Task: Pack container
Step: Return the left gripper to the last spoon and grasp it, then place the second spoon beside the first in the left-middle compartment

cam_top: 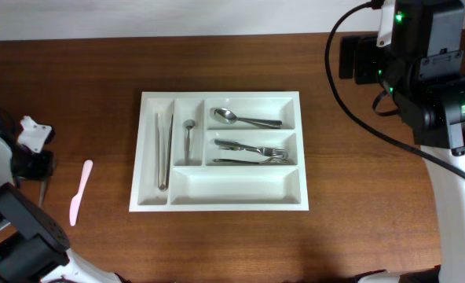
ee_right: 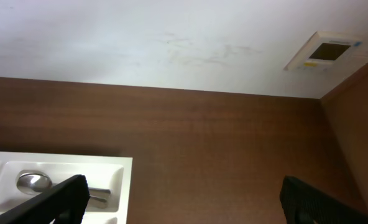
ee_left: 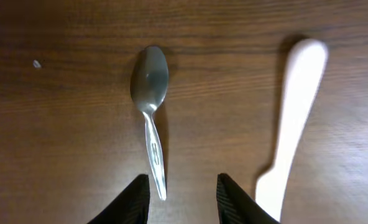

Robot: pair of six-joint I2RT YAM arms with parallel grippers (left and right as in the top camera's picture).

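Observation:
The white five-compartment container (cam_top: 217, 206) lies in the middle of the table. It holds long metal pieces (cam_top: 163, 149), a small spoon (cam_top: 188, 134), a big spoon (cam_top: 244, 119) and forks (cam_top: 252, 149); its wide front compartment is bare. My left gripper (ee_left: 183, 202) is open just above the table at the far left. The handle tip of a loose metal spoon (ee_left: 150, 93) lies below its fingers. A pale pink plastic knife (ee_left: 293, 118) lies to the right of that spoon and also shows in the overhead view (cam_top: 80, 191). My right gripper (ee_right: 184, 202) is wide open and empty, raised beyond the container's far right corner (ee_right: 119, 165).
The right arm's body and cable (cam_top: 421, 71) hang over the table's back right. The left arm's base (cam_top: 20, 236) fills the front left corner. A white wall (ee_right: 171, 43) stands behind the table.

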